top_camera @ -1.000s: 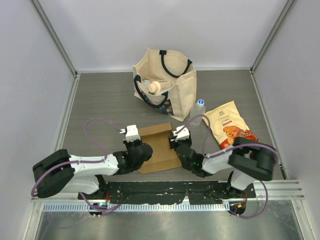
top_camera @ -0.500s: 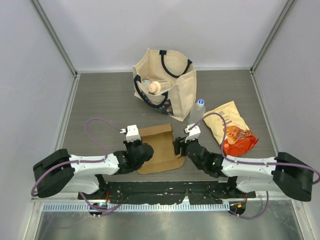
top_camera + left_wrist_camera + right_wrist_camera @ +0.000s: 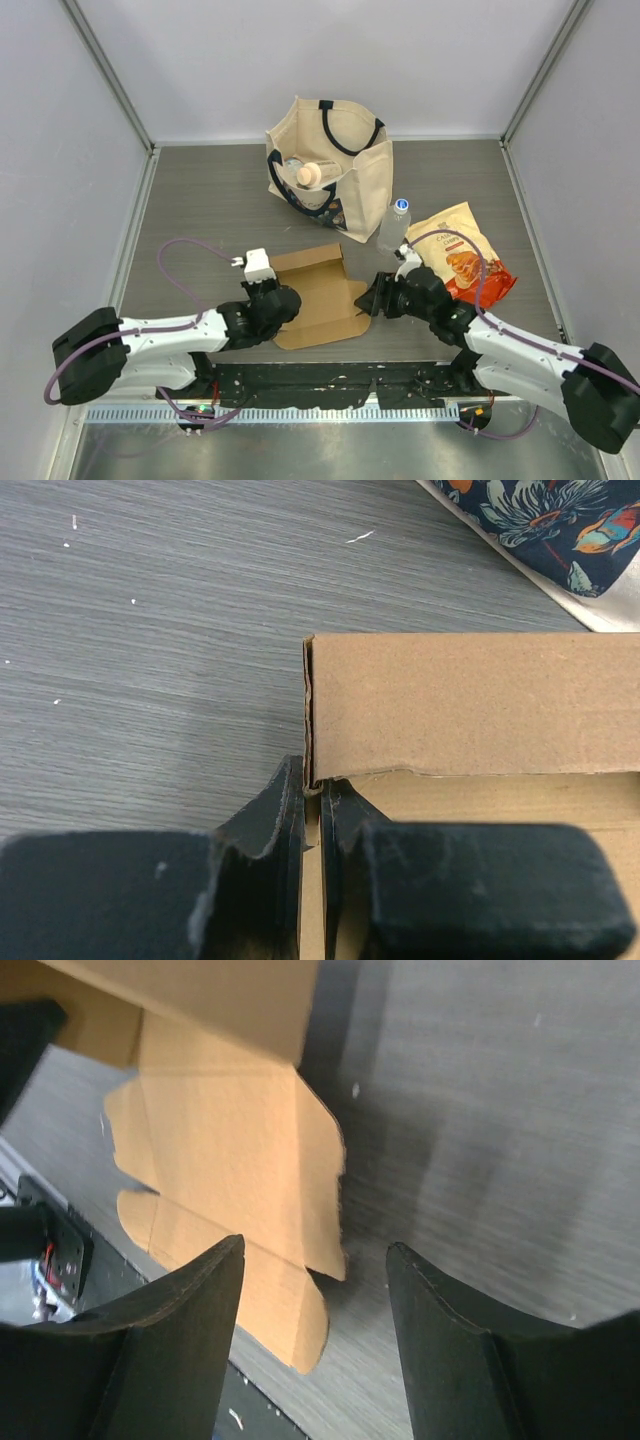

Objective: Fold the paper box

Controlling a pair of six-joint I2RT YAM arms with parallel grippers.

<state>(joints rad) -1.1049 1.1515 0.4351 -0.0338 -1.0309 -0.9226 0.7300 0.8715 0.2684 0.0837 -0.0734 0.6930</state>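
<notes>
We see the paper box lying partly folded on the grey table, near the arms and in front of the tote bag. The left gripper pinches the box's left edge, where the back wall stands up. The right gripper has its fingers spread beside the right flaps, perhaps not touching them.

Grey wood-grain tabletop; plain pale walls around.
</notes>
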